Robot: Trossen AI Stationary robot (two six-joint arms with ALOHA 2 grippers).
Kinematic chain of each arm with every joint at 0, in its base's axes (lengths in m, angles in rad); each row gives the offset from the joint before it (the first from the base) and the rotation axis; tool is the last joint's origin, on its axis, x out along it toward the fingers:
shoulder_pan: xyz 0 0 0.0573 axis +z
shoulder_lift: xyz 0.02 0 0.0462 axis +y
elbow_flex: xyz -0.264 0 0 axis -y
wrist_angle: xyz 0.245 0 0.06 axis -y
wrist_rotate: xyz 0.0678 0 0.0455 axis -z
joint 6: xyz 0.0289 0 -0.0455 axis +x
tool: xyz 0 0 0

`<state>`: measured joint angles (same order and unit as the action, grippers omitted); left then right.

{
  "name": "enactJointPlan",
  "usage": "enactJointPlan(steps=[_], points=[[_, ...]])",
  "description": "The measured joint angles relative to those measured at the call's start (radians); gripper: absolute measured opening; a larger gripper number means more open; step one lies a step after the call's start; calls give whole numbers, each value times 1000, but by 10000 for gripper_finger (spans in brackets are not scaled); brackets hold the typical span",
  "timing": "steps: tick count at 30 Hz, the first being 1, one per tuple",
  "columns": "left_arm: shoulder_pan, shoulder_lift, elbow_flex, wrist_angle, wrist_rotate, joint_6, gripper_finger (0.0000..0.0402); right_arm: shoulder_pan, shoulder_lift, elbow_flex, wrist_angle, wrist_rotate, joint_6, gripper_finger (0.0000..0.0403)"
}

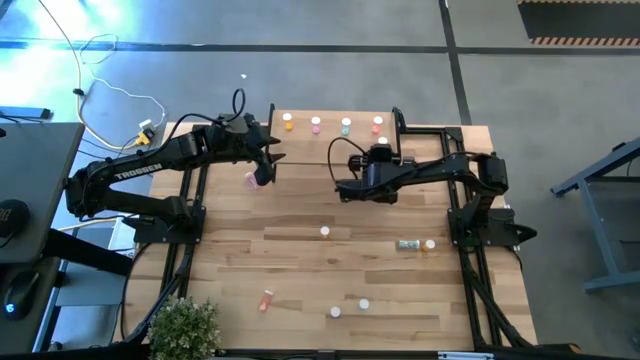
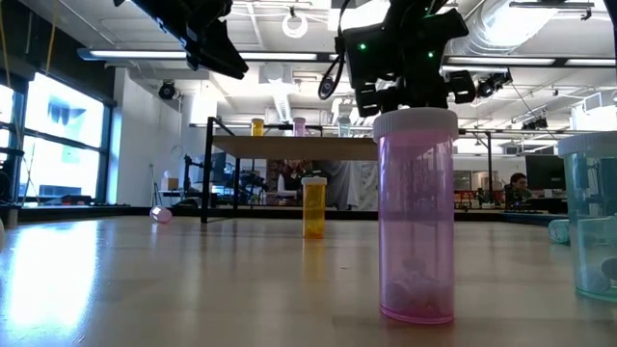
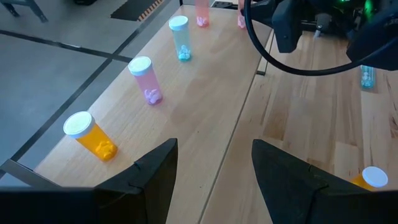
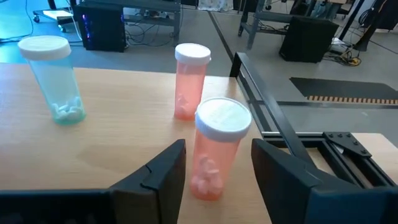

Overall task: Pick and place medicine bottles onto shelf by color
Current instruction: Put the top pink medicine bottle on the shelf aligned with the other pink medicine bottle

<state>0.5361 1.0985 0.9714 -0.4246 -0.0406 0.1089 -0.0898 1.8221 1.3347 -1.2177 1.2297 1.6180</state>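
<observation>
table [image 1: 300,260]: slatted wood, about 7 loose bottles scattered plus a plant [image 1: 185,325]
shelf [image 1: 330,140]: 4 bottles in a row along the back edge

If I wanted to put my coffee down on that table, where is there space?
The widest bare wood lies between the plant and the white-capped bottle mid-table. The shelf is crowded: a row of bottles, with both the left gripper and right gripper over it.

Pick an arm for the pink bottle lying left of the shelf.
Left: left gripper, open, hangs beside the pink bottle; right gripper is at the shelf's far end by a red bottle.
</observation>
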Motion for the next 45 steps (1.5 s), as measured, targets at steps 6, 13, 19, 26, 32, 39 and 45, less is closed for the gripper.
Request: enactJointPlan(steps=[6,13,19,26,32,39,45], points=[[0,0,0,1,0,0,195,0,0,0,0,0,24,174],[0,0,0,2,0,0,195,0,0,0,0,0,24,174],[0,0,0,2,0,0,195,0,-20,0,1,33,24,174],[0,0,0,2,0,0,195,-2,-37,1,1,40,23,174],[0,0,0,2,0,0,195,-2,-68,1,0,45,22,174],[0,0,0,3,3,0,195,-1,-165,39,-12,45,-121,174],[0,0,0,2,3,-1,195,-9,-256,163,-16,-2,-428,174]])
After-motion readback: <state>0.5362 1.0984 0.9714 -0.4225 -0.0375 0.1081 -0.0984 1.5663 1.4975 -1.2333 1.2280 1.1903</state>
